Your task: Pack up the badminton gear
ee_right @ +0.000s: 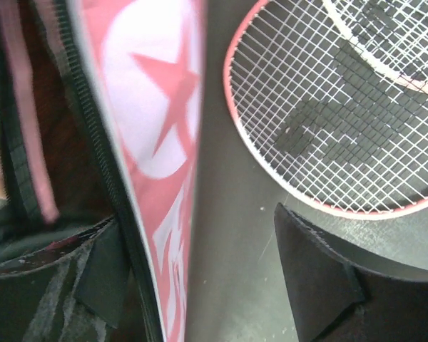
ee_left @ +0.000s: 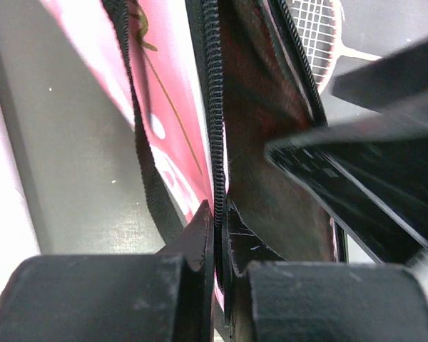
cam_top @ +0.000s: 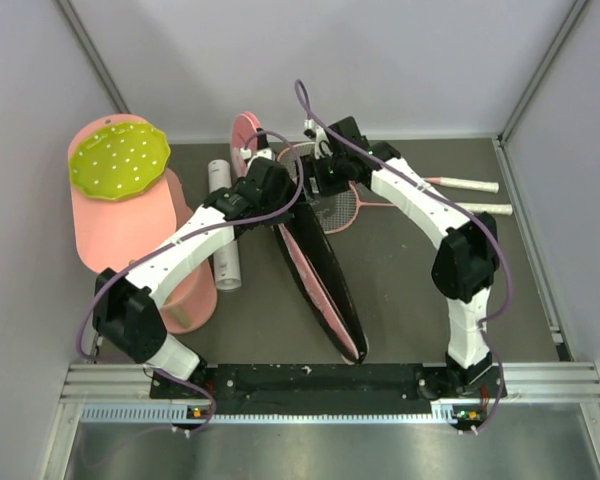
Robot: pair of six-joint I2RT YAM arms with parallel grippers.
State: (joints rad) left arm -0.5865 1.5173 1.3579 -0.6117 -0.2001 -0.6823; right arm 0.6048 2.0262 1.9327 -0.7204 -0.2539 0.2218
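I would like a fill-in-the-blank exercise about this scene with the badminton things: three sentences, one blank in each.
1. The left end effector is shut on the ____ edge of the pink racket-shaped bag.
2. The two pink-framed stringed rackets lie ____ the bag, on the dark table.
3. In the top view, the white cylindrical tube lies on the ____ side of the bag.
Missing words: zipper; outside; left.

Unzipped pink bag (cam_top: 320, 275) on edge mid-table, 2 pink rackets (cam_top: 343, 207) beside
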